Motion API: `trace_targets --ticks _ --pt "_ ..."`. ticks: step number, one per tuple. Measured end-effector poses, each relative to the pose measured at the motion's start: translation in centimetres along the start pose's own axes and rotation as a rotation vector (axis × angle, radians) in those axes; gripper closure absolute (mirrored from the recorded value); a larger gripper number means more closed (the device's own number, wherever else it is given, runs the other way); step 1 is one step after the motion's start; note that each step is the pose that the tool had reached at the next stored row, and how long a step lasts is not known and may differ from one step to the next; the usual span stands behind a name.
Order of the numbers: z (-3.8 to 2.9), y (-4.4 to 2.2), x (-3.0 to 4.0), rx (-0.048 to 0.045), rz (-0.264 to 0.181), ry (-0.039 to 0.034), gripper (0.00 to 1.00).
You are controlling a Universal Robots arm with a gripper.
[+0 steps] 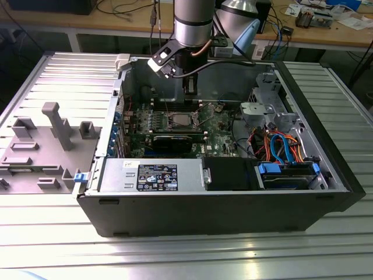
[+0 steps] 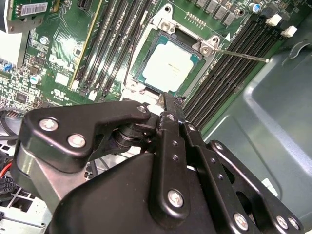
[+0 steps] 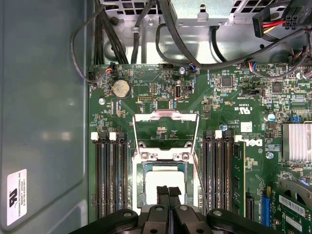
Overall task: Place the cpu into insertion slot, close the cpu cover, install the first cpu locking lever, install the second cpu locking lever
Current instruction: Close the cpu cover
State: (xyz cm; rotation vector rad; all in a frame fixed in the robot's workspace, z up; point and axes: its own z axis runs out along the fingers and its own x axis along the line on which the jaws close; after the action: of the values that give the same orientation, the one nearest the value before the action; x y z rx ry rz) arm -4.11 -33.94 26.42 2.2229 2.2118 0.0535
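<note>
Cpu (image 3: 165, 178), one, lies in the insertion slot (image 3: 140, 185); one cpu cover (image 3: 165, 116) raised; jaws pressed together, empty.

One cpu (image 2: 168, 68), one insertion slot (image 3: 138, 190), one cpu cover (image 3: 165, 116). Two thin locking levers (image 2: 241, 54), one on each side of the socket. Eight long memory slots (image 3: 111, 180), four per side. One coin cell (image 3: 121, 88), one finned heatsink (image 3: 295, 141), one tool (image 3: 168, 191).

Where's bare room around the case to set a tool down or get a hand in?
Free: ribbed table on the case's near side, and its strip on the exterior view's right. Crowded: grey fixture tray on the exterior view's left, cables by the drive cage, gripper over the cpu.
</note>
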Motion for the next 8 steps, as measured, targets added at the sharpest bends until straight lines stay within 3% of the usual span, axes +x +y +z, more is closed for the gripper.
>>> trace_targets --ticks 8 --pt "0.01 0.35 0.00 0.0000 0.000 0.0000 0.89"
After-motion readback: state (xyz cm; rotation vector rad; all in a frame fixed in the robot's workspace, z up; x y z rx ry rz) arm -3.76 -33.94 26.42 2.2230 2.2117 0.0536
